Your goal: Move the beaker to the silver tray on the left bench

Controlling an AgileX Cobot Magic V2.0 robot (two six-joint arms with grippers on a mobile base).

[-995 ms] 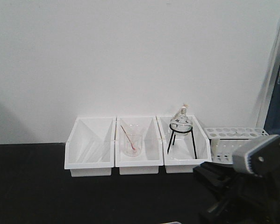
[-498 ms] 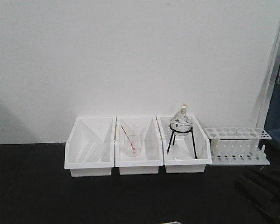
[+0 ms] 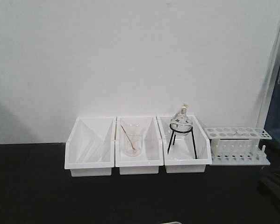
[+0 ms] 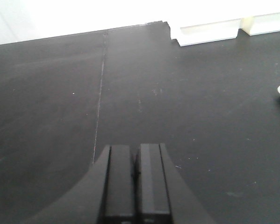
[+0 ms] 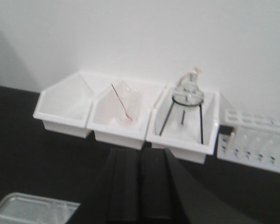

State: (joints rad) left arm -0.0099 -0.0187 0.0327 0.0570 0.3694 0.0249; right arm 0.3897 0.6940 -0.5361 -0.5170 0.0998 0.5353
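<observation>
Along the back wall: three white bins side by side, edges touching, and a rack just to their right. The middle bin holds a rod beaker, the right one a flask on a tripod. In front, the black bench lies bare except for a tray. Tray corner low in the right wrist view, well apart from the bins. Task beaker: cannot tell where. Left gripper jaws pressed together, nothing held; right gripper likewise.

Plain white wall behind a matte black benchtop, with a thin seam running across it. Lighting's pretty flat.
</observation>
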